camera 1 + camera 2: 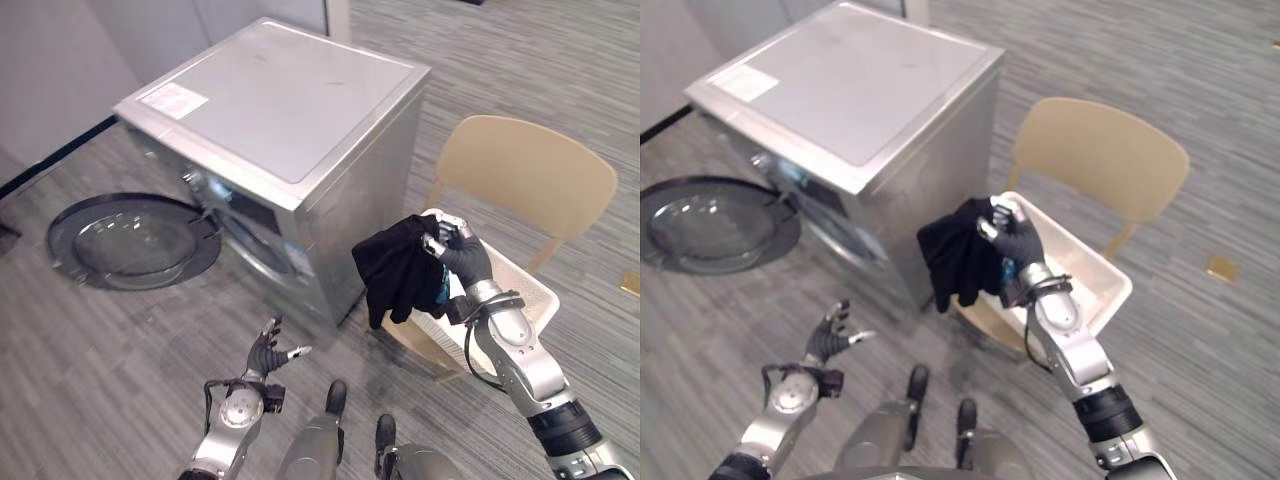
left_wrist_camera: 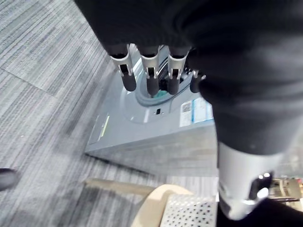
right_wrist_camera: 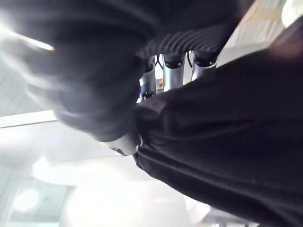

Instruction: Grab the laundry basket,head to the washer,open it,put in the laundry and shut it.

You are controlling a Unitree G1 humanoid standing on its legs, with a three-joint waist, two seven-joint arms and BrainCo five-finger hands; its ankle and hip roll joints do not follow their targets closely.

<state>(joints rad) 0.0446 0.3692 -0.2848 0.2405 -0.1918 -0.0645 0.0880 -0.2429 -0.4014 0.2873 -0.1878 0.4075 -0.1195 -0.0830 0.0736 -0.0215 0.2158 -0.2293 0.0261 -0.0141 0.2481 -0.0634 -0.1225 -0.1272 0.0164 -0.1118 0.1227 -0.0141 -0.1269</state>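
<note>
- On the grey striped floor (image 1: 560, 90), a silver washer (image 1: 290, 110) is seen standing, its round glass door (image 1: 130, 240) swung fully open towards the robot's left.
- Just beside the washer, on the robot's right, a tan chair (image 1: 530, 170) is placed, and a white laundry basket (image 1: 1095, 265) is set on its seat.
- Above the basket's near end, a black garment (image 1: 395, 270) is held up and hangs down, apart from the washer's side panel.
- The garment is gripped by the right robot hand (image 1: 462, 252), whose fingers are curled round the cloth.
- The left robot hand (image 1: 268, 350) is held low before the washer's front, with fingers spread, straight and empty.
</note>
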